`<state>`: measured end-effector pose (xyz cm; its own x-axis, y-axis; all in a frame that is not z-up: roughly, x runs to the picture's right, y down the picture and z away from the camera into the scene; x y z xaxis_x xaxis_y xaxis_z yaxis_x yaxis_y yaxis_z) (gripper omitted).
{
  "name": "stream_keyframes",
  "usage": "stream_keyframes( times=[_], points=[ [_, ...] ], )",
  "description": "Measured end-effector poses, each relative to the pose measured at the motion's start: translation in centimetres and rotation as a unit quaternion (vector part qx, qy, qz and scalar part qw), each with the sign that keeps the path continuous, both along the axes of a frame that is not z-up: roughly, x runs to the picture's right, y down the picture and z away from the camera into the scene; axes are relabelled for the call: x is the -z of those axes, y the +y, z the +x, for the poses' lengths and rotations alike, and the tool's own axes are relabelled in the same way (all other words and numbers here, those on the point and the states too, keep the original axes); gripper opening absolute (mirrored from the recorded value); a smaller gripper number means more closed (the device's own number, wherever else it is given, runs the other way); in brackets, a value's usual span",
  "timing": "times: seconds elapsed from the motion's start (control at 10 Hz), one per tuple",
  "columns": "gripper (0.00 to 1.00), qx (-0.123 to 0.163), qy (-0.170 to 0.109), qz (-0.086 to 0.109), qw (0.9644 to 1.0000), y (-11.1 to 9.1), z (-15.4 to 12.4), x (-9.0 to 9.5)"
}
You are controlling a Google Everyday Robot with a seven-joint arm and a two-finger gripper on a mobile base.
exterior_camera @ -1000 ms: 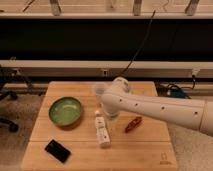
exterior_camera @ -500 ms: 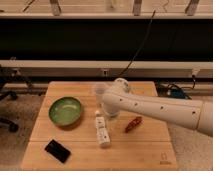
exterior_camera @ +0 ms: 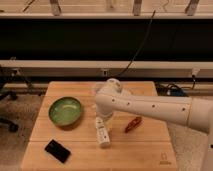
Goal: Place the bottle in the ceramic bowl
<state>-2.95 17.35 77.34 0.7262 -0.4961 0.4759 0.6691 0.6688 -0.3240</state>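
The bottle [exterior_camera: 103,133], slim and white with a pale label, lies flat on the wooden table [exterior_camera: 150,150], pointing toward me. The ceramic bowl [exterior_camera: 65,111], glossy green and empty, sits to its left, apart from it. My white arm reaches in from the right. My gripper [exterior_camera: 103,119] hangs below the wrist, right over the bottle's far end. The wrist hides much of the gripper.
A black phone [exterior_camera: 57,150] lies near the front left corner. A small red object [exterior_camera: 133,124] lies right of the bottle. A translucent cup [exterior_camera: 97,89] stands behind the wrist. A dark shelf unit with a cable runs behind the table.
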Motion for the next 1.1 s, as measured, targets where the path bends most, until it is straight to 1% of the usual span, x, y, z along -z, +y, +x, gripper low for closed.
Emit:
stream_keyframes(
  times=[0.1,0.2,0.3,0.4,0.6,0.8,1.1],
  points=[
    [0.80,0.033,-0.019,0.009,0.9992,0.4,-0.8,-0.1],
    [0.80,0.053,-0.027,0.018,0.9981,0.6,-1.1,-0.3],
    [0.80,0.076,-0.036,0.024,0.9962,0.9,-1.3,-0.5],
    [0.80,0.099,-0.036,0.030,0.9939,1.1,-1.4,-0.9],
    [0.80,0.123,-0.033,0.036,0.9913,1.2,-1.4,-1.6],
    [0.80,0.142,-0.024,0.036,0.9890,1.8,-0.8,-2.6],
    [0.80,0.157,-0.012,0.031,0.9870,2.8,-0.1,-3.8]
  ],
)
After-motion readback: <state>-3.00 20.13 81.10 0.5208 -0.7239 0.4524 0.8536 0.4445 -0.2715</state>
